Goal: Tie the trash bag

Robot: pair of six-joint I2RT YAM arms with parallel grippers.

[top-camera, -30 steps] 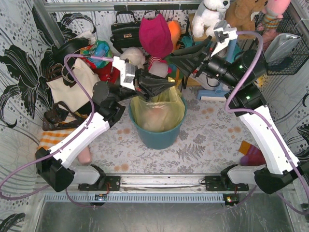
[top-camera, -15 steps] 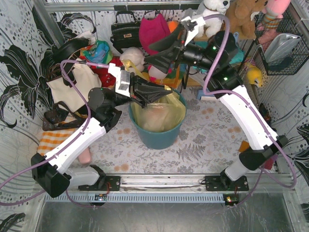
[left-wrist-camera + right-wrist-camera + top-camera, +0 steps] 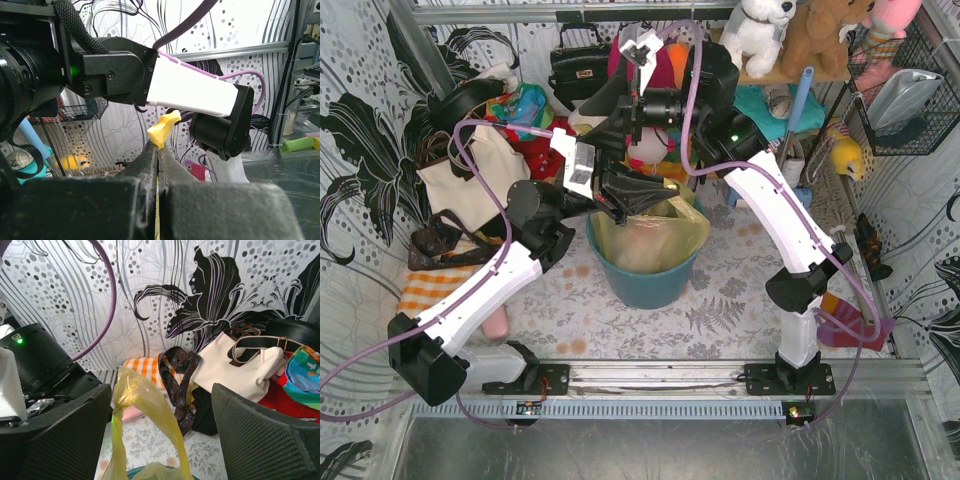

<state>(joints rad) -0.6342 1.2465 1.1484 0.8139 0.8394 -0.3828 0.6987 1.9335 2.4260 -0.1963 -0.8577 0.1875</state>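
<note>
**Scene at the bin.** The thin translucent yellow plastic trash bag (image 3: pixel 645 238) lines the teal round plastic bin (image 3: pixel 645 288). The bin stands mid-way along the floral-patterned bench (image 3: pixel 750 290), and pale crumpled contents show through the film. A first handle strip (image 3: pixel 162 127) is drawn up from the bag's mouth and pinched in the left hand (image 3: pixel 158 150). Its jaws are pressed together, and only a short crumpled tip of plastic stands above them. A second handle strip (image 3: pixel 131 390) rises between the fingers of the right hand (image 3: pixel 160 395). These are spread wide and grip nothing, and the strip stands close to one finger, well off the midline. Seen from above, the right arm reaches across and over the left wrist, so both hands hang near each other above the far rim of the bin.

**Hazards, as judged.**
- The left hand's purchase is close to the strip's end, so any pull may slide the slick film out.
- If the right hand closes where it is, it may catch only an edge of the off-centre strip, or miss it.
- The crossed arms leave little room, so wrists or cables may foul.
- A hard upward pull may tear the film or drag the bag from the bin.
</note>
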